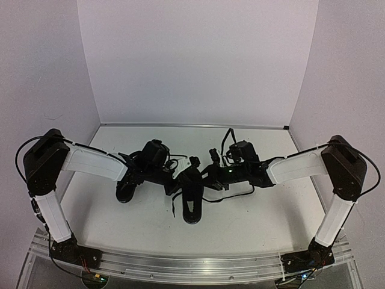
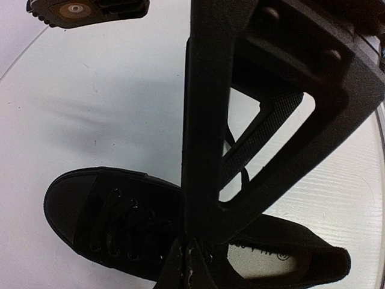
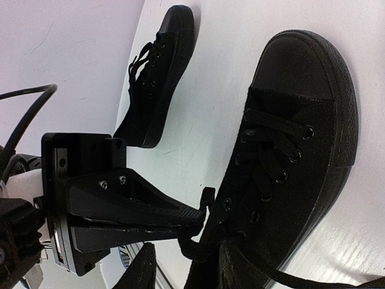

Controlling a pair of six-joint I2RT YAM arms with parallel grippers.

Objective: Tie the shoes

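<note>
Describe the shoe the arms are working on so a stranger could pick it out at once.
Start at the white table and find the spot midway between the two arms. The centre shoe lies there lengthways, one end toward the near edge, where both wrists meet. Unlike it, the other shoe sits further left, under the left arm.

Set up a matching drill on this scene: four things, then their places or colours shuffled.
Things:
1. middle shoe
2. other shoe
3. table
4. base rail

Places or colours:
a. white
b. silvery metal
c. beside the left arm
d. table centre, heel toward the near edge

Pairs: 1-d, 2-c, 3-a, 4-b
</note>
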